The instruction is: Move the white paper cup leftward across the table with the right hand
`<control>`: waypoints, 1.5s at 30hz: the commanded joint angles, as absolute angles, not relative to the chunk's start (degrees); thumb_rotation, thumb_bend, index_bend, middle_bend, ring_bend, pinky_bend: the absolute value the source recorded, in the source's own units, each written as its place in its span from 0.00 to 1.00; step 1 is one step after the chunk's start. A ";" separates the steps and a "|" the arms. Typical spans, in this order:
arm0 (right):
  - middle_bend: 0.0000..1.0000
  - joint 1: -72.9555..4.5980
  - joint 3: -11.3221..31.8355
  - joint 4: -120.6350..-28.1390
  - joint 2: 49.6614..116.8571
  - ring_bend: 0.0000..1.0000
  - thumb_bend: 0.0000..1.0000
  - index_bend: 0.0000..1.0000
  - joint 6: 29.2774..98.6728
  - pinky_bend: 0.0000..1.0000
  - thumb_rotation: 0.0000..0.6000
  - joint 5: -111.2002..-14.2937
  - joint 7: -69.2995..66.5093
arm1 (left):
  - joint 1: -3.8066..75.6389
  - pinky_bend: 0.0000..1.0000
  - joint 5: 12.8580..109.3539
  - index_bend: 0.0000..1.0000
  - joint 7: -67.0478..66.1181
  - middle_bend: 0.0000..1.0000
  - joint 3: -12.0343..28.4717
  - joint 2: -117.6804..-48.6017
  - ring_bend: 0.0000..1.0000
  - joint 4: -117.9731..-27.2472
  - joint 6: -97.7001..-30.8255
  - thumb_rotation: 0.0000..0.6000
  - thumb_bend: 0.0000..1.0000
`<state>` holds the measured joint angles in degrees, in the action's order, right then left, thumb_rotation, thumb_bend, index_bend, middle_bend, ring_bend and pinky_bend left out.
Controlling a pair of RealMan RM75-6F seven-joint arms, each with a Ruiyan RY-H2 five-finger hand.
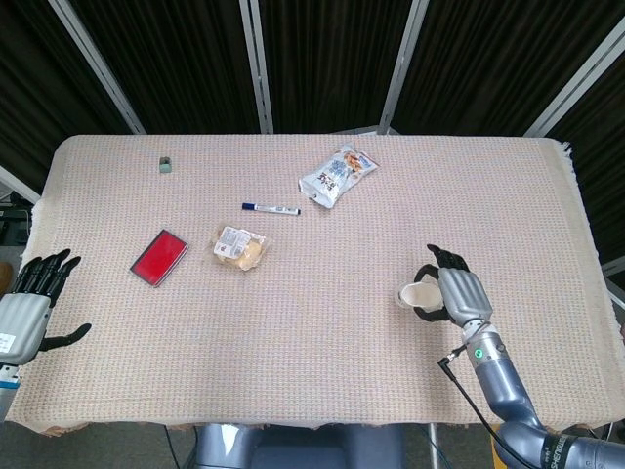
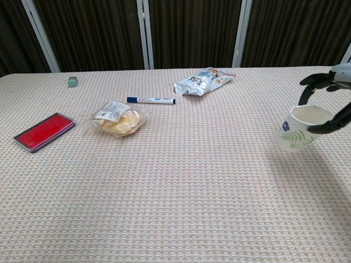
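Shown on one table (image 1: 547, 195): one cup (image 1: 417, 294), one marker (image 1: 270, 207), one snack bag (image 1: 337, 174), one wrapped pastry (image 1: 240, 247), one red case (image 1: 159, 257), one small grey-green block (image 1: 165, 164). Two hands are seen: left (image 1: 27, 303), right (image 1: 459, 294).

My right hand (image 1: 457, 295) grips the white paper cup (image 2: 299, 127), tilted and raised off the desk, while my left hand (image 1: 27, 305) rests empty with fingers spread.
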<state>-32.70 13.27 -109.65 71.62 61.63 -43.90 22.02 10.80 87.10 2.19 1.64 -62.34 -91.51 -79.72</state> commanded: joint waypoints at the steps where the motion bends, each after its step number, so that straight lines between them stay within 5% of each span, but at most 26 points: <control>1: 0.01 -34.06 14.43 -108.59 73.24 0.00 0.15 0.41 61.55 0.00 1.00 -42.74 21.62 | 10.82 0.00 87.08 0.00 2.22 0.00 1.64 -62.34 0.00 -91.50 -79.70 1.00 0.13; 14: 0.01 -40.07 16.10 -100.51 82.33 0.00 0.14 0.41 61.74 0.00 1.00 -35.84 24.08 | 11.13 0.00 86.63 0.00 2.13 0.00 1.80 -62.24 0.00 -91.69 -79.08 1.00 0.13; 33: 0.01 -40.38 14.13 -93.45 81.92 0.00 0.14 0.41 59.78 0.00 1.00 -28.30 24.85 | 11.24 0.00 86.57 0.00 2.11 0.00 1.77 -62.20 0.00 -91.72 -78.95 1.00 0.13; 40: 0.00 -40.08 12.72 -91.34 81.51 0.00 0.15 0.13 61.78 0.00 1.00 -26.93 27.36 | 11.25 0.00 86.44 0.00 1.91 0.00 1.81 -62.21 0.00 -91.84 -78.92 1.00 0.13; 45: 0.00 -40.22 12.06 -90.37 82.73 0.00 0.14 0.08 65.21 0.01 1.00 -27.48 29.91 | 11.23 0.00 86.41 0.00 1.80 0.00 1.81 -62.23 0.00 -91.90 -78.97 1.00 0.13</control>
<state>-40.19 12.41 -90.79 82.17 64.13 -27.10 29.13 11.23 86.41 1.80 1.81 -62.23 -91.90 -78.97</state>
